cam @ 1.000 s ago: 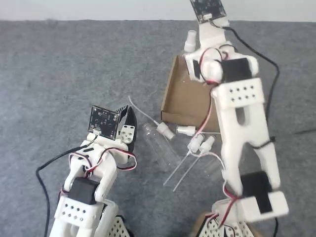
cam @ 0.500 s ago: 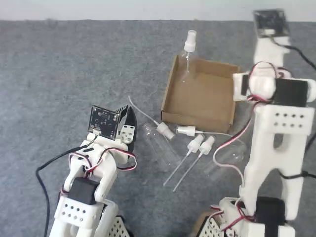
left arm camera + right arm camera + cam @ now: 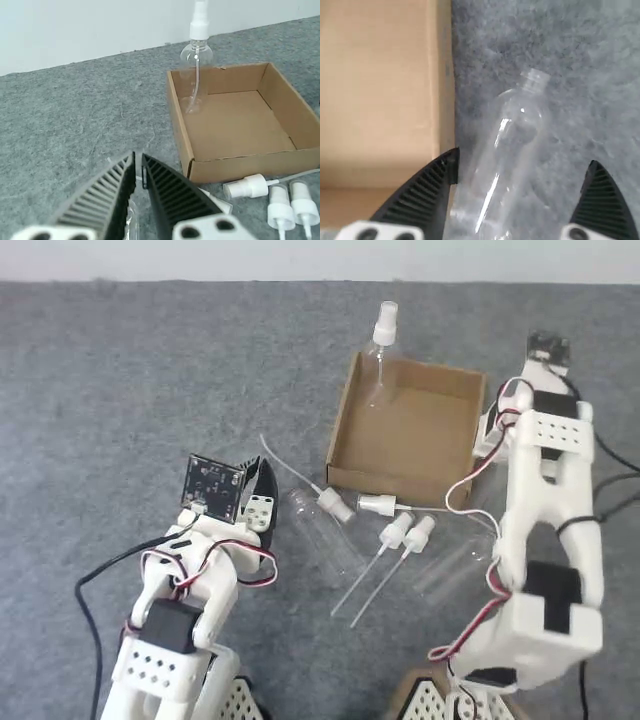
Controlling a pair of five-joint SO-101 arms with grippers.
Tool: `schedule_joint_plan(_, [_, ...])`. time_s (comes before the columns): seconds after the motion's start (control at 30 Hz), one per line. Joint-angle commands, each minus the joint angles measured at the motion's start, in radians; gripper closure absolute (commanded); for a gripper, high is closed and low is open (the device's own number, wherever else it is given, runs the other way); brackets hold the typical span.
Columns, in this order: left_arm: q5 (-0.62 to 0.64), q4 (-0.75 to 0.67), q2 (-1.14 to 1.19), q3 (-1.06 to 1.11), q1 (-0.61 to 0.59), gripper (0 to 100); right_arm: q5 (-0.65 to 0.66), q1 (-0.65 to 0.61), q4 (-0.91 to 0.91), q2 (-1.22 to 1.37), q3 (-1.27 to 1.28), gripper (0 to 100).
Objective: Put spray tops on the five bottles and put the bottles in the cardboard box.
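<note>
Since my right arm [image 3: 545, 490] swung away from the box [image 3: 340, 430], one capped bottle [image 3: 380, 350] stands in its far corner. The right fingers [image 3: 430, 190], spread wide, now straddle a bare bottle [image 3: 520, 125] just beside the box. The left fingers [image 3: 165, 195] are clenched, empty. I judge four bottles remain.

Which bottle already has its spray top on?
The bottle inside the cardboard box, at its far corner. The other bottles lie on the table without tops.

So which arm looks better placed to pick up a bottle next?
Probably the right: its gripper hangs open over the uncapped clear plastic bottle lying beside the brown cardboard box, while the left gripper is shut.
</note>
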Motion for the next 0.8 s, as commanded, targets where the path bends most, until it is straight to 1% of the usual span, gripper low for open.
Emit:
schedule_joint_plan(0.0, [-0.005, -0.025, 0.009, -0.01, 0.006, 99, -0.02, 0.015, -0.047, 0.027, -0.008, 67.2])
schedule_joint_plan(0.2, [-0.005, -0.025, 0.009, -0.01, 0.008, 99, -0.018, 0.019, -0.044, 0.097, -0.003, 67.6])
schedule_joint_plan(0.37, [-0.005, -0.025, 0.009, -0.01, 0.008, 99, -0.012, 0.059, -0.045, 0.143, -0.005, 76.3])
schedule_joint_plan(0.47, [-0.005, -0.025, 0.009, -0.01, 0.008, 99, -0.003, 0.093, -0.045, 0.156, -0.003, 78.9])
schedule_joint_plan(0.63, [-0.005, -0.025, 0.014, -0.012, 0.008, 99, 0.103, 0.166, -0.027, 0.153, 0.006, 79.0])
schedule_joint_plan(0.77, [-0.003, -0.025, 0.017, -0.016, 0.006, 99, 0.221, 0.245, 0.001, 0.148, 0.011, 79.0])
